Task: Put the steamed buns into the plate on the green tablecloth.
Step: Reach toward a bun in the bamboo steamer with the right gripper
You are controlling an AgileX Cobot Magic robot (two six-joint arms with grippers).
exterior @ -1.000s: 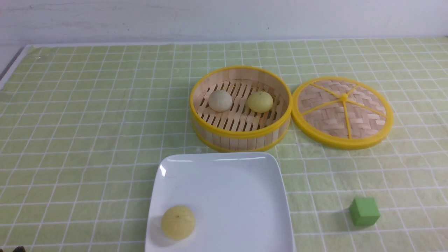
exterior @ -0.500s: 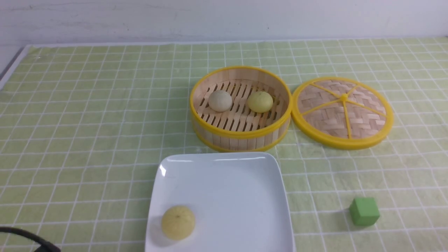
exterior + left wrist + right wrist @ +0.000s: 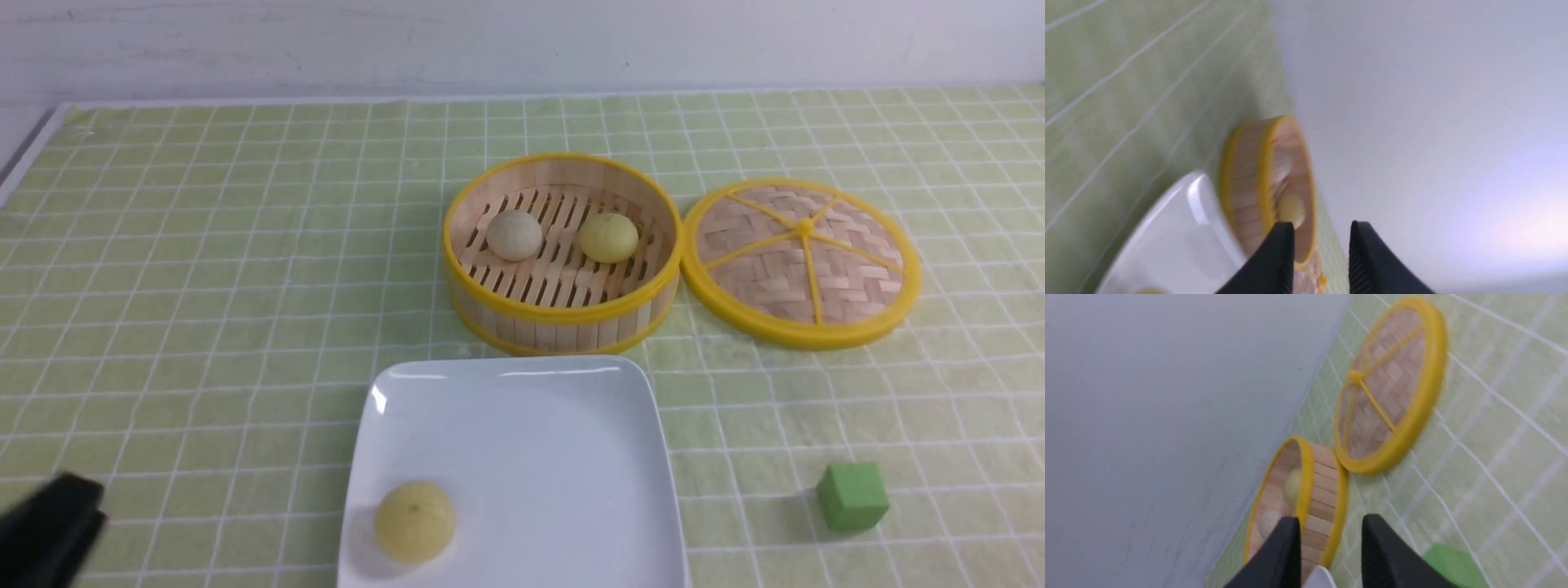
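Observation:
The white square plate [image 3: 539, 441] lies on the green tablecloth [image 3: 204, 286] at the near centre, with one pale yellow steamed bun [image 3: 414, 521] in its near left corner. A whitish-grey bun [image 3: 514, 235] and a pale yellow bun [image 3: 608, 238] sit in the open bamboo steamer [image 3: 563, 314] just behind the plate. My left gripper [image 3: 53, 531] shows blurred at the lower left, left of the plate. In the left wrist view it [image 3: 1321, 224] is open and empty, pointing towards the steamer [image 3: 1245, 179] and plate [image 3: 1180, 228]. My right gripper [image 3: 1331, 518] is open and empty, out of the front view.
The woven steamer lid [image 3: 804, 261] lies flat to the right of the steamer, touching it. A green cube [image 3: 853, 496] stands on the cloth right of the plate and shows beside my right fingers [image 3: 1453, 565]. A pale wall runs behind the table.
My left gripper has come into the front view at the lower left and moved up and forward. The buns, plate, steamer and cube have not moved.

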